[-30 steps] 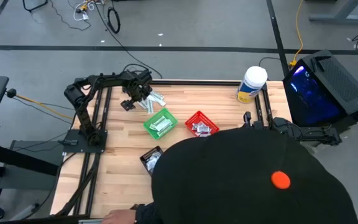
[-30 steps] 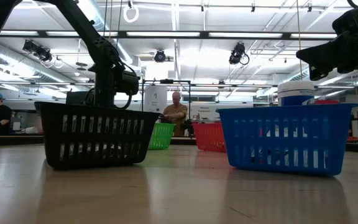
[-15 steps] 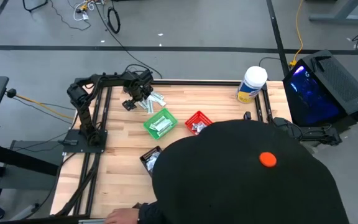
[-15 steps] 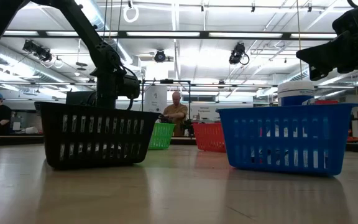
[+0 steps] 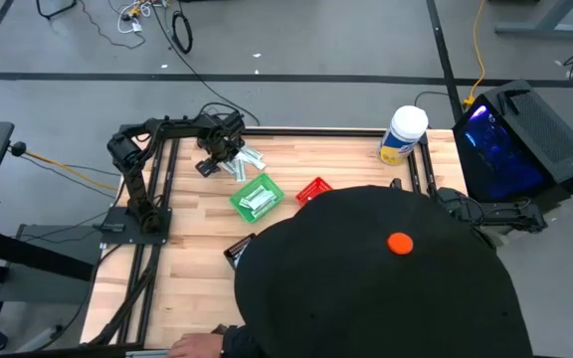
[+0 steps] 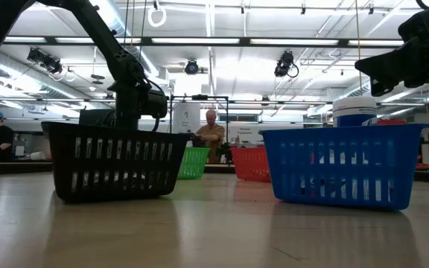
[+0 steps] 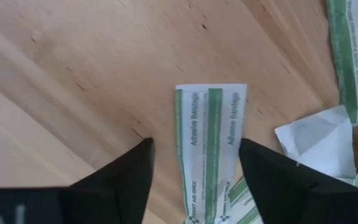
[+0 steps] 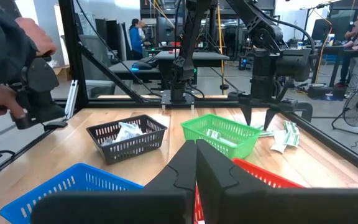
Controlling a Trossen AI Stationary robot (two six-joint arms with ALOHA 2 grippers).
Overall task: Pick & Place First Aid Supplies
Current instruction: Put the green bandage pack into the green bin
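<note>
**Operator:** Firstly, biggest hazard on the table (image 5: 192, 264)?

**Technician:** Black cap (image 5: 366, 283) of a person leaning in. Blocks about a quarter of the high view. Likely hides any drop made near that side, so no overhead check there.

**Operator:** Next in size?

**Technician:** Green basket (image 5: 257, 197), just beside the pick point and already holding strips. Judged the likely target. Risks a clipped rim if carried across too low.

**Operator:** Claw status?

**Technician:** Left gripper (image 7: 194, 168): hangs low over the far left of the table, half-wide, astride one adhesive bandage strip (image 7: 210, 140). Holds nothing yet. Right gripper (image 8: 196, 165): pinched shut, empty, parked at the right side.

**Operator:** Failure modes at the strip?

**Technician:** Lies flat on the wood, between the fingers (image 7: 126, 180), nearer one than the other. Expect uneven contact: may slide or rotate instead of lifting. Offers little edge to catch, so may simply slip out on closing.

**Operator:** Smallest item?

**Technician:** Neighbouring strip (image 7: 244, 199), touching or overlapping the target's near end; white sachet (image 7: 319, 140) just beside. Could ride up together and give a double pick.
</note>
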